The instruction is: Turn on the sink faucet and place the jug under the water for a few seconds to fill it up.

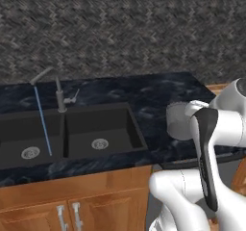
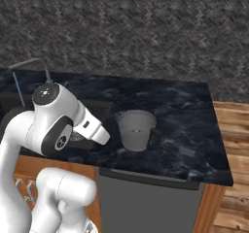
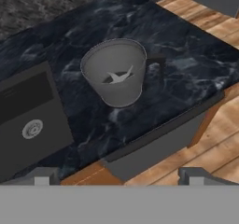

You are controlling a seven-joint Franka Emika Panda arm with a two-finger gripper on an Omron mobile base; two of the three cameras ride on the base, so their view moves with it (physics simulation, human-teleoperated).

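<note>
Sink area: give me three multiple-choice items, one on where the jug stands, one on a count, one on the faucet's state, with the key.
1. Where is the jug?
A. In a basin of the sink
B. Upright on the dark counter beside the sink
C. Held in the gripper

2. How many round drains does the sink show?
A. One
B. Two
C. Three

3. What state is the sink faucet in?
A. Off
B. Running, with the water falling into a basin
C. Running into the jug

Key: 1 B, the jug stands on the counter, clear of the basins. 2 B, one drain sits in each basin. 3 B, the water drops as a thin blue stream from the spout into the basin farther from the jug.
</note>
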